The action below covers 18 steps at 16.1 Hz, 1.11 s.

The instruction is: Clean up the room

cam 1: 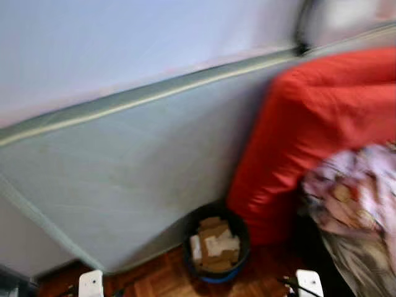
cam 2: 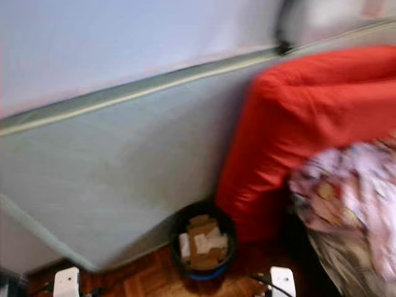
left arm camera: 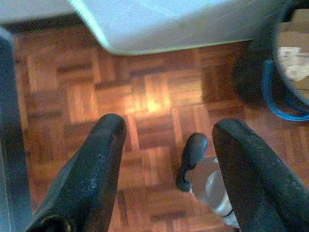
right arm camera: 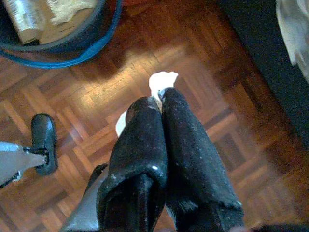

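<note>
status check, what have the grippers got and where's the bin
Right gripper shut on white scrap. Left gripper open, empty, over floor. Bin ahead by mattress, holding cardboard.

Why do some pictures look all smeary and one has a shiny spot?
Both eye views are motion-blurred: the mattress, red cover and bin look soft. The left wrist view has glare on the wood floor. The right wrist view is sharper, showing the right gripper pinching white paper.

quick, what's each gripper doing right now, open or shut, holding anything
Left gripper: open, holding nothing, above the wooden floor.
Right gripper: shut on a white scrap, near the bin.
</note>
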### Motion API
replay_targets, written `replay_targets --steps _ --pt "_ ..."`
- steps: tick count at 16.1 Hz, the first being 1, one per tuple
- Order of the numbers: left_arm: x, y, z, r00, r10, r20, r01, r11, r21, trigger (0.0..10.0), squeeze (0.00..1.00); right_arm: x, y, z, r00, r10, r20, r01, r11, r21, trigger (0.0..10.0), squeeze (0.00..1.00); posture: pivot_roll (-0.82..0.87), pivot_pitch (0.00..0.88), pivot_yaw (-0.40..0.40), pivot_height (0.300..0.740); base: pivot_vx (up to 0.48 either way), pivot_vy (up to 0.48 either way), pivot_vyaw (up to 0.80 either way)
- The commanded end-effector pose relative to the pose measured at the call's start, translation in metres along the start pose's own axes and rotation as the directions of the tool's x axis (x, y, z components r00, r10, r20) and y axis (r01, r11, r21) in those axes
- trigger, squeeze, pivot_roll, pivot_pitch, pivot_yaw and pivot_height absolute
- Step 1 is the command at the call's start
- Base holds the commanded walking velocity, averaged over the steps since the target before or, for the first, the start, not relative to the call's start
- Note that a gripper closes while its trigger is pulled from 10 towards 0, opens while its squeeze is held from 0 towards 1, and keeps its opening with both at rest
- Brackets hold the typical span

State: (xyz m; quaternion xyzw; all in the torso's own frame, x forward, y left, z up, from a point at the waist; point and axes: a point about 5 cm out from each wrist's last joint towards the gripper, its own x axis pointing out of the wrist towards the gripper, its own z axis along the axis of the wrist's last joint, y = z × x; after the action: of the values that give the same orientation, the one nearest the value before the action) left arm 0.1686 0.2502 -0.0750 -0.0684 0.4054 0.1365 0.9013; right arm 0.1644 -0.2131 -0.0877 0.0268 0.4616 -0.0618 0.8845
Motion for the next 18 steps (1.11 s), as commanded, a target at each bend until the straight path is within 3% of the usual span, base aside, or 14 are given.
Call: replay_targets --steps 1,7,10,15,16,18 --pt "-0.001 0.001 -0.003 1.0 0.007 -0.016 -0.007 1.0 -0.006 10.0 0.0 0.0 0.001 -0.002 1.0 -0.002 -0.008 0.002 1.0 0.012 10.0 0.0 0.02 0.0 0.011 0.74 0.0 0.0 0.8" --pt "0.0 0.0 0.0 1.0 0.005 -0.003 -0.005 1.0 -0.012 10.0 0.0 0.0 0.001 0.001 1.0 -0.006 0.016 0.006 1.0 0.023 10.0 0.0 0.02 0.0 0.01 0.74 0.0 0.0 0.74" --pt "0.002 -0.002 0.01 0.999 -0.007 0.043 0.009 1.0 -0.029 10.0 0.0 0.0 0.001 0.004 0.998 0.004 0.066 -0.009 0.997 0.071 10.0 0.0 0.02 0.0 0.008 0.74 0.0 0.0 0.0" --pt "0.006 -0.01 0.027 0.995 -0.026 0.097 0.028 0.999 -0.024 10.0 0.0 -0.001 0.002 0.006 0.995 0.015 0.099 -0.023 0.996 0.082 10.0 0.0 0.01 0.0 0.011 0.74 0.0 0.0 0.0" --pt "0.006 -0.011 0.028 0.995 -0.033 0.099 0.035 0.999 -0.018 10.0 0.0 0.005 0.028 0.051 0.969 0.058 0.24 -0.074 0.996 0.056 10.0 0.0 0.01 0.0 0.014 0.74 0.0 0.0 0.0" --pt "0.007 -0.013 0.026 0.996 -0.034 0.088 0.035 0.999 -0.015 10.0 0.0 0.006 0.033 0.055 0.969 0.071 0.236 -0.084 0.995 0.045 10.0 0.0 0.01 0.0 0.016 0.74 0.0 0.0 0.0"
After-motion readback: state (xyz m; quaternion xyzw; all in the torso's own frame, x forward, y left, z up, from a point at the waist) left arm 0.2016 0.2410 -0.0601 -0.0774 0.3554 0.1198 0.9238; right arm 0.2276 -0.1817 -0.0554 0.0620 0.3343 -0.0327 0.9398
